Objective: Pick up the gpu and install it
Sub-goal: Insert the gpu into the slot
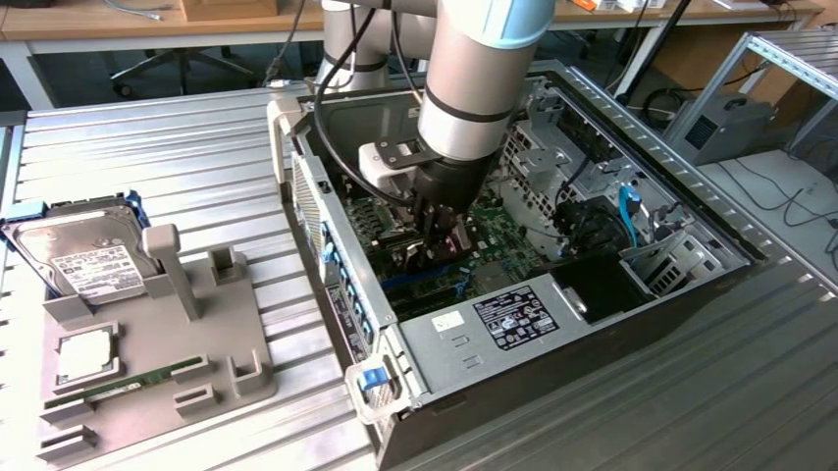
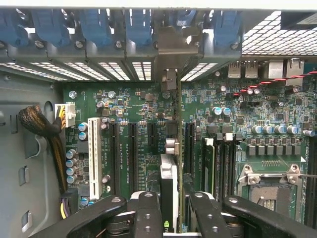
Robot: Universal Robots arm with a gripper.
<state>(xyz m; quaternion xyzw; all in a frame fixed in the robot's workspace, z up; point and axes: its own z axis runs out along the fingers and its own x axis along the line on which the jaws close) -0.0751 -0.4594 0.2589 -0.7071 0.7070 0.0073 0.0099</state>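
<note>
Deep inside the open computer case (image 1: 452,368), the gripper (image 2: 173,218) clamps the gpu (image 2: 169,183) edge-on over the motherboard (image 2: 124,114) slots.
The case lies on a ribbed metal table (image 1: 171,157); wooden desks (image 1: 78,20) stand behind, and a grey parts tray (image 1: 223,343) beside it holds a hard drive (image 1: 85,260).

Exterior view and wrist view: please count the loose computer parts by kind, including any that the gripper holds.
hard drive: 1
CPU: 1
RAM stick: 1
gpu, held in the gripper: 1
Total: 4
</note>
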